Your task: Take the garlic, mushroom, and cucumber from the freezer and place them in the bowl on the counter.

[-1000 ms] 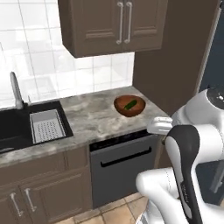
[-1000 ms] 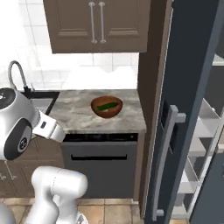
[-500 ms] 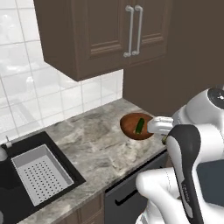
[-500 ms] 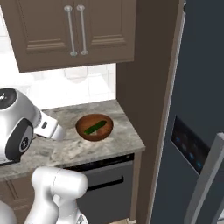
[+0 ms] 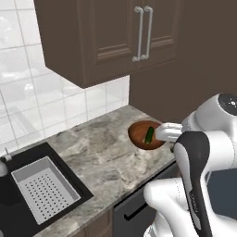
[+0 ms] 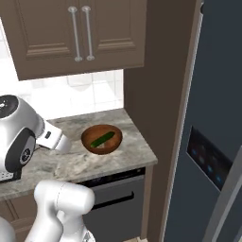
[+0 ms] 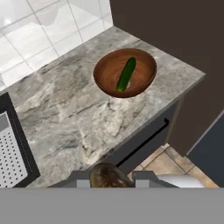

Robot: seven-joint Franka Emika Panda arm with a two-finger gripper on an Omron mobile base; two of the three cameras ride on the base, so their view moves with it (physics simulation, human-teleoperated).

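Hand (image 7: 108, 180): clenched on brown mushroom (image 7: 107, 175), short of bowl (image 7: 105, 78)
Cucumber (image 7: 125, 74): lying inside bowl, near tabletop (image 7: 78, 118) corner
Risk: early release drops mushroom short of bowl, may roll off tabletop

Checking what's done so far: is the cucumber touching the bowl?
Touching. Hand view shows the cucumber lying on the bowl's inside.

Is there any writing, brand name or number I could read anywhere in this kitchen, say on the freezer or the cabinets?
None can be read.
The freezer has a dark panel with small bluish marks: too small and blurred to read.
The cabinets, counter and bowl carry no text.
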